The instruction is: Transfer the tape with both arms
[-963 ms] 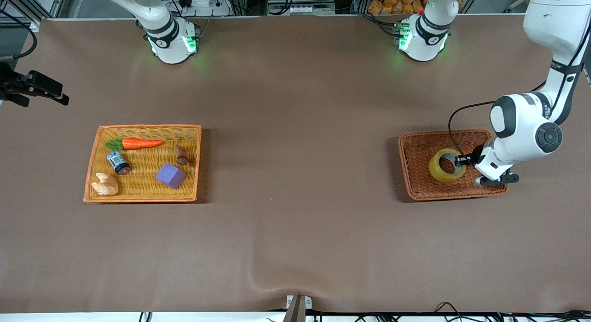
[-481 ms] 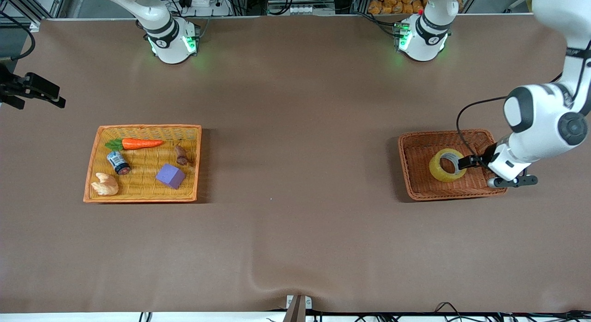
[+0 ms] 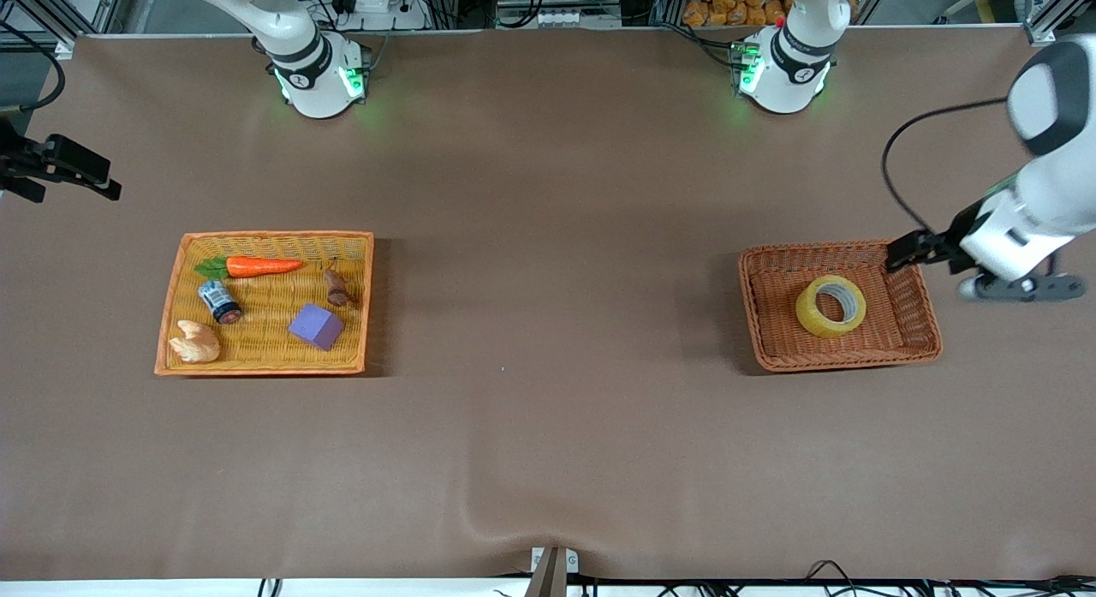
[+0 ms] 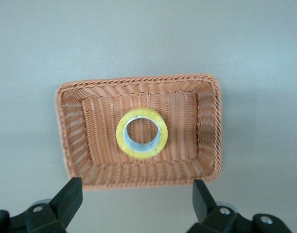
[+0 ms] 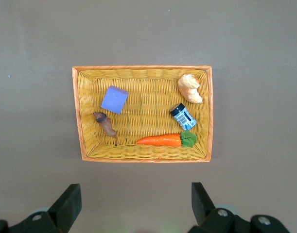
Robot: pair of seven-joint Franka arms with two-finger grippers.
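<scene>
Glossy yellow tape (image 3: 830, 306) ring with grey-white core, lying flat in a brown woven wicker basket (image 3: 765, 323) toward the left arm's end. Left gripper (image 3: 901, 250) up over the basket's edge, fingers spread, gripping nothing. Right gripper (image 5: 133, 204) waiting, fingers parted, empty, above a rectangular orange-rimmed straw tray (image 3: 175, 280).

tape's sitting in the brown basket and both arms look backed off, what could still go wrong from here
The tape lies flat in the brown basket, apart from its walls, so little threatens it. The left pincer hangs open over the basket's rim on the side toward the bases; a low swing could clip the basket and shift it. The right pincer waits open, high above the yellow basket, away from its contents.
</scene>
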